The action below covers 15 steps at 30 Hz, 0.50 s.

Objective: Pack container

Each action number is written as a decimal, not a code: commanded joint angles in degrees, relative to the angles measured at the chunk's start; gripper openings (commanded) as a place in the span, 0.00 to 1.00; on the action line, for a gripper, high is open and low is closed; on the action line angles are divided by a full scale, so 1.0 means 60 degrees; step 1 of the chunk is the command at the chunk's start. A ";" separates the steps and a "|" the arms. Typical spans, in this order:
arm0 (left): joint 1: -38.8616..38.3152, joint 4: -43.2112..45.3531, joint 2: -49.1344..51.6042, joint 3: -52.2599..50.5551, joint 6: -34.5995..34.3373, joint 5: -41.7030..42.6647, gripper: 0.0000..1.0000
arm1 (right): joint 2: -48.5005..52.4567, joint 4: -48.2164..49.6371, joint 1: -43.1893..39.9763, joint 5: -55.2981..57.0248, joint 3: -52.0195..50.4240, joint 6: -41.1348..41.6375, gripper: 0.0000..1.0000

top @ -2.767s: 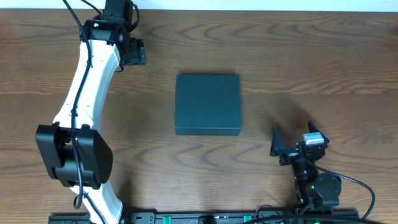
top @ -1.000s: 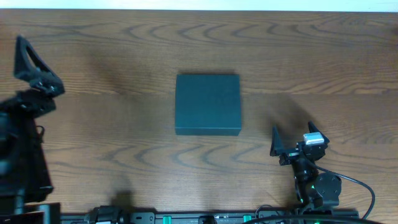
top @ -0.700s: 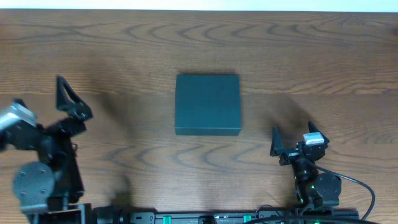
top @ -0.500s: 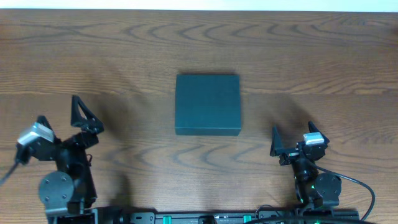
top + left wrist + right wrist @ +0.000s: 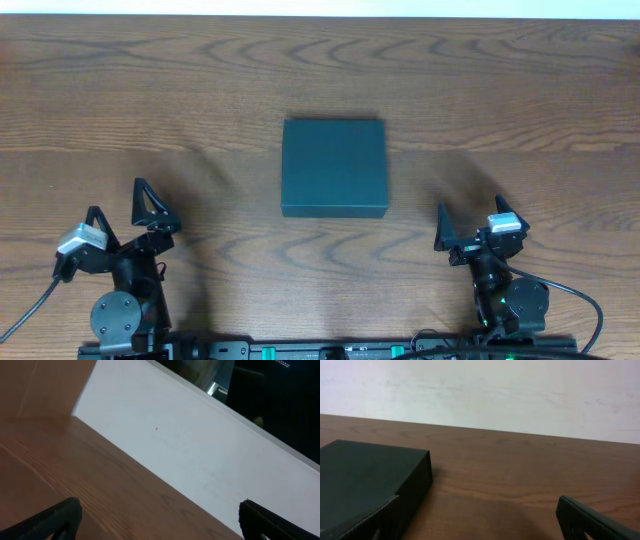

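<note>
Back from the far side, the left gripper (image 5: pixel 120 205) sat spread wide, empty. The right gripper (image 5: pixel 470 212) gaped empty too, near the closed container (image 5: pixel 334 167).

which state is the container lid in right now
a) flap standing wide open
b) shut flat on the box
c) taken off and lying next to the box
b: in the overhead view the container shows one flat, unbroken dark teal top with no flap raised, and the right wrist view shows the same level top.
</note>
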 commanded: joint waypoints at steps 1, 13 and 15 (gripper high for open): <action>-0.0127 0.0033 -0.0313 -0.0280 -0.0047 0.0062 0.98 | -0.0055 -0.0033 -0.0058 -0.0066 -0.0015 0.0033 0.99; -0.0189 0.0040 -0.0878 -0.1304 -0.0648 0.0135 0.99 | -0.0055 -0.0036 -0.0058 -0.0066 -0.0015 0.0033 0.99; -0.0189 0.0044 -0.0929 -0.1392 -0.0652 0.0135 0.99 | -0.0055 -0.0036 -0.0058 -0.0066 -0.0015 0.0033 0.99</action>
